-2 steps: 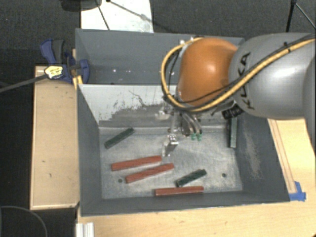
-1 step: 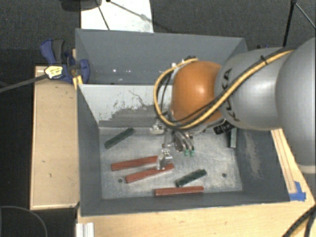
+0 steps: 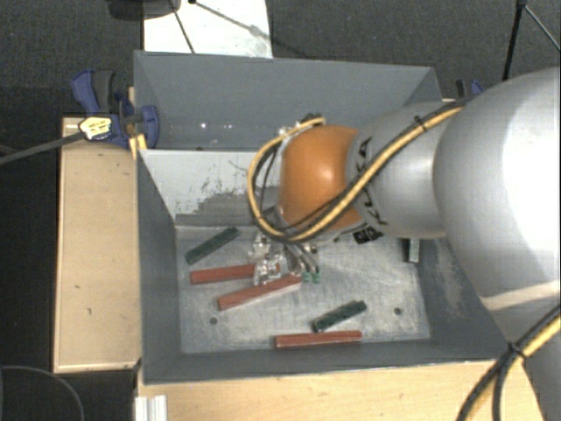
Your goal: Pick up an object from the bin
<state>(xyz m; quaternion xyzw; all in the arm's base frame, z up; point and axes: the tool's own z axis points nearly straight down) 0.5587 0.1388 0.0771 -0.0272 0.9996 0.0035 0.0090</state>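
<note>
Bin (image 3: 158,261) of grey metal holds, at left, a dark green stick (image 3: 211,245), then an upper red-brown stick (image 3: 219,275) and a lower red-brown stick (image 3: 250,296). Over the right ends of these two sits the pincer (image 3: 282,268); I cannot tell how wide it stands. Further right lie a second green stick (image 3: 340,316) and a front red-brown stick (image 3: 317,340).

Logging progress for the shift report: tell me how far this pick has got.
Done: the claw is down in the bin, at the slanted red-brown bar near its right end. In hand: no grip visible. Left: grasping and lifting; that bar lies on the floor.
</note>
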